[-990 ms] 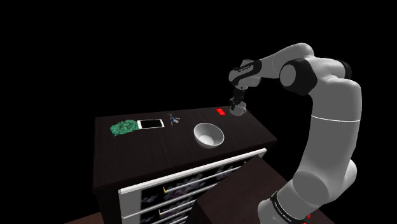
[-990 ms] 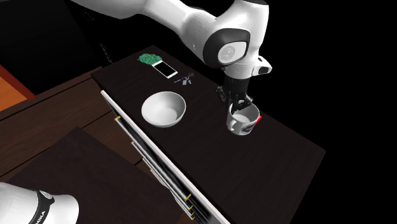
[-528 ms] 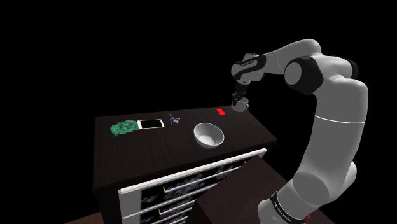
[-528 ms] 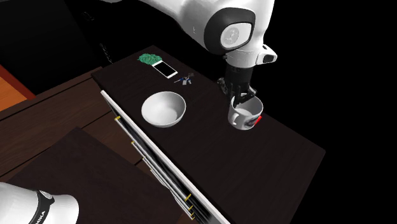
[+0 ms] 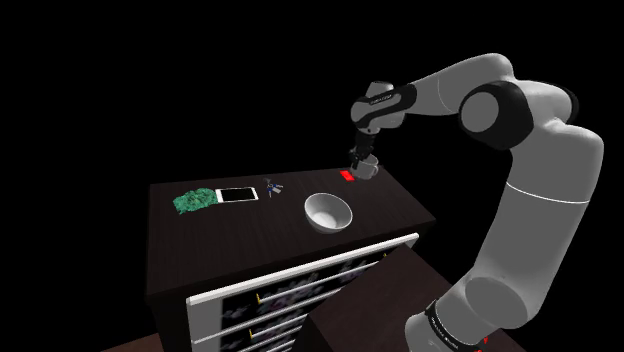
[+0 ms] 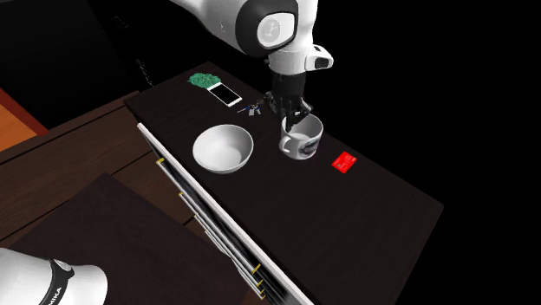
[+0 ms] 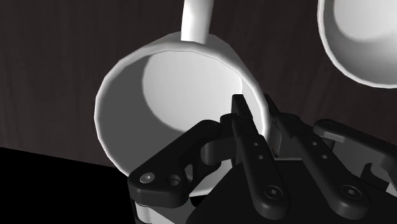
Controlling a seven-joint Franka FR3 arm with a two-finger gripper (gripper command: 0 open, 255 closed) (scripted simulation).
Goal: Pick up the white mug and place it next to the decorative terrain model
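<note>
Mug [image 6: 302, 139], white, hangs clear of dresser top [image 6: 373, 208], over its back half, between bowl [image 6: 223, 148] and red card [image 6: 344, 161]. Gripper [image 6: 295, 117] clamped on mug's rim wall from above. Terrain model [image 6: 205, 81], green, sits at far end corner, well apart from mug. White phone [image 6: 224, 94] lies just beside it, then small keys [image 6: 252, 108] nearer mug; both lie betw. mug and model. Bowl stands toward drawer-front edge, off that line. Vs 1 s ago: mug was low over the card, hiding part of it in second ext. view; now higher and shifted toward keys, card fully bare. Wrist view gives grip detail the others lack: one finger inside the cup, one outside, handle about a quarter turn round the rim from the fingers, bowl rim close by. Shoulder view has mug overlapping the card at back edge; second ext. view shows them apart.
</note>
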